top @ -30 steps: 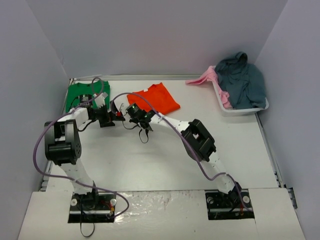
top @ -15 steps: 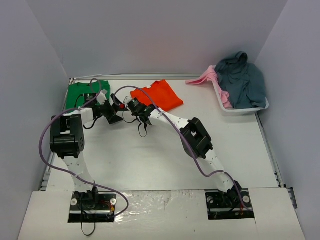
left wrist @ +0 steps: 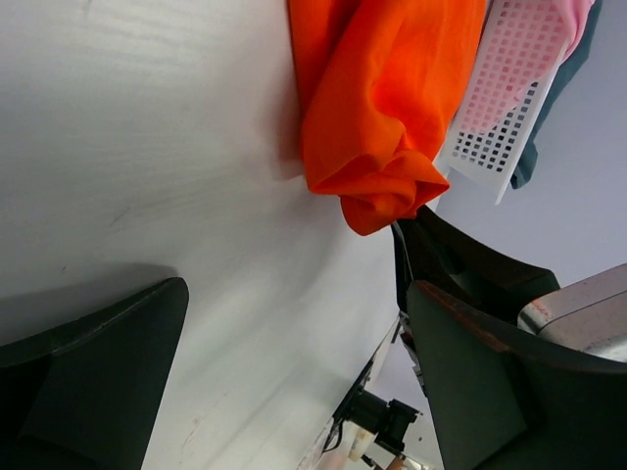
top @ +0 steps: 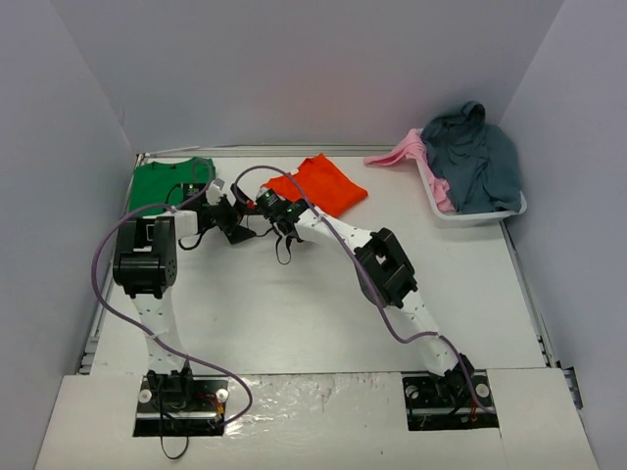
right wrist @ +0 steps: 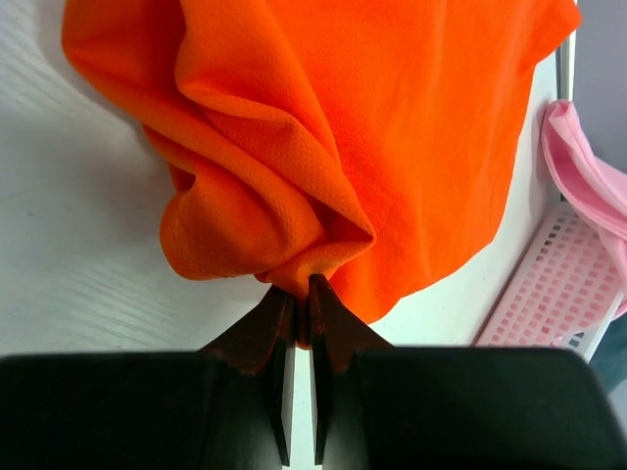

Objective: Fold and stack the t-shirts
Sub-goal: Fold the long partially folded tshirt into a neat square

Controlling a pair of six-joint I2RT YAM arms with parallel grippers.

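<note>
The orange t-shirt (top: 325,185) lies bunched at the back of the table. My right gripper (top: 271,205) is at its left edge, shut on a gathered fold of the orange cloth (right wrist: 372,117); the pinch shows at my right gripper (right wrist: 302,286). The green t-shirt (top: 160,183) lies flat in the back left corner. My left gripper (top: 233,217) hovers between the two shirts, just left of the right one. In the left wrist view it (left wrist: 294,333) stands wide open over bare table, with the orange t-shirt (left wrist: 382,98) ahead of it.
A white perforated basket (top: 472,211) stands at the back right, holding a teal garment (top: 477,152) and a pink cloth (top: 404,151) that hangs over its left rim. The basket (left wrist: 500,88) also shows behind the orange shirt. Grey walls enclose the table.
My right gripper has drawn back and up the table with the orange shirt, which has shifted right. My left gripper has moved right, off the green shirt, still open.
</note>
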